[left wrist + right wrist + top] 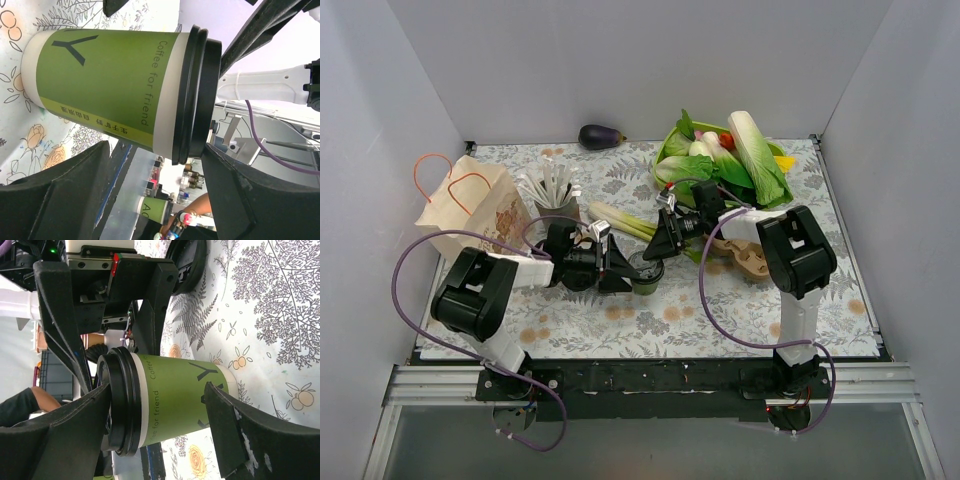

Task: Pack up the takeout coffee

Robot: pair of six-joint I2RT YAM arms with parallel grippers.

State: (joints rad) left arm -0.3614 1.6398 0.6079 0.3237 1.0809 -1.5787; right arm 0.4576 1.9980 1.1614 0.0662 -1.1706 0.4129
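Observation:
The takeout coffee (646,276) is a green paper cup with a black lid (647,265) on it, standing upright mid-table. In the left wrist view the cup (110,85) and its lid (197,95) sit just past my open left gripper (152,150), and one finger touches the lid's edge. My left gripper (623,275) is at the cup's left. My right gripper (658,252) reaches in from the back right. In the right wrist view it (157,390) is open, one finger against the lid (120,405), the other in front of the cup's (180,400) base.
A brown paper bag (470,210) with orange handles stands at the back left, next to a grey cup of stirrers (555,195). A leek (620,220), a bowl of vegetables (720,160), an eggplant (600,136) and a tan holder (750,262) lie behind and to the right.

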